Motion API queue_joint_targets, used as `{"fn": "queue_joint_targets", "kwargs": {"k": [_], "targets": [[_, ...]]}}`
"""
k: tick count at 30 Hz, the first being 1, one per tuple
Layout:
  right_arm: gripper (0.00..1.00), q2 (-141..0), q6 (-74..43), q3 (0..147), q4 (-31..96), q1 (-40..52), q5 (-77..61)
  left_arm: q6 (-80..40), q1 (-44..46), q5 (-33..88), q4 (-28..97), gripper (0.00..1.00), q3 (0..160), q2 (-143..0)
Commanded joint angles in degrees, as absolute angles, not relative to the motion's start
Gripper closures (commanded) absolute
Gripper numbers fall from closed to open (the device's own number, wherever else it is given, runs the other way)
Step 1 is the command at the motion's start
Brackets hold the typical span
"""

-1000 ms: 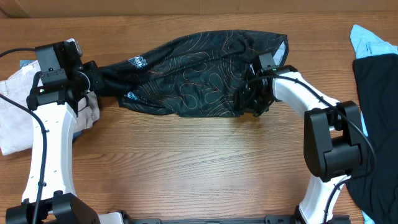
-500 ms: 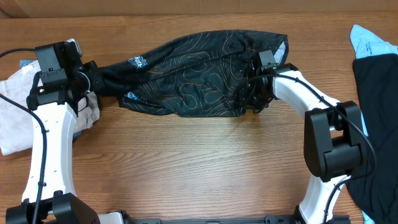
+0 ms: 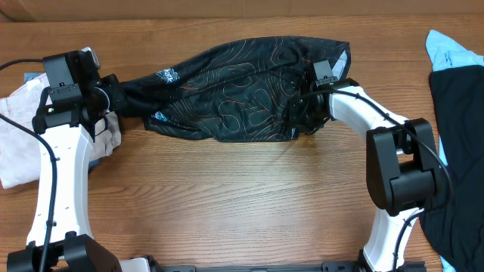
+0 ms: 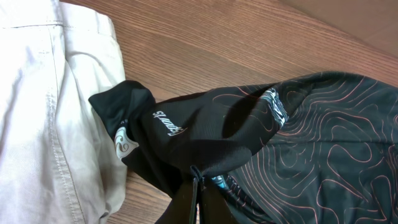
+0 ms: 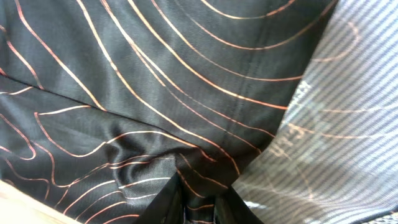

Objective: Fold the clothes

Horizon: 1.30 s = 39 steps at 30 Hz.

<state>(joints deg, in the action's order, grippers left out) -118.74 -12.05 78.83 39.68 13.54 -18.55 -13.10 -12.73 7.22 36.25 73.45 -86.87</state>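
The black garment (image 3: 234,91) with orange contour lines and light-blue logos lies stretched across the far middle of the table. My left gripper (image 3: 113,97) is shut on its left end, pinching a black hem (image 4: 186,149). My right gripper (image 3: 304,115) is part open around a fold of the garment's right part (image 5: 199,186); the patterned cloth (image 5: 155,81) fills the right wrist view, with a grey mesh inner side (image 5: 336,124) to the right.
Beige trousers (image 3: 23,128) lie at the left edge, also in the left wrist view (image 4: 50,106). A black cloth (image 3: 461,143) and a light-blue cloth (image 3: 454,49) lie at the right edge. Bare wood fills the table's front half.
My right gripper has shifted slightly farther back over the table. The left arm has not moved.
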Motion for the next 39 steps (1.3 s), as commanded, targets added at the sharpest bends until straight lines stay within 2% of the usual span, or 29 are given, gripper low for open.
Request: {"fn": "queue_joint_targets", "kwargs": {"k": [1,10,27,39], "targets": [[0.81,-119.2,-16.8,79.5,40.0,13.3,-15.4,-11.7,-12.7,7.1,36.2,0.96,74.4,-86.9],[0.76,-119.2,-21.3,79.5,38.0,13.3,-15.4,-11.7,-12.7,7.0,36.2,0.96,74.4,-86.9],[0.76,-119.2,-27.7,79.5,37.6,12.7,-15.3,-11.7,-12.7,7.1,36.2,0.96,74.4,-86.9],[0.73,-118.8,-29.0,79.6,36.4,9.8,-22.9,-11.7,-12.7,7.0,36.2,0.96,74.4,-86.9]]}}
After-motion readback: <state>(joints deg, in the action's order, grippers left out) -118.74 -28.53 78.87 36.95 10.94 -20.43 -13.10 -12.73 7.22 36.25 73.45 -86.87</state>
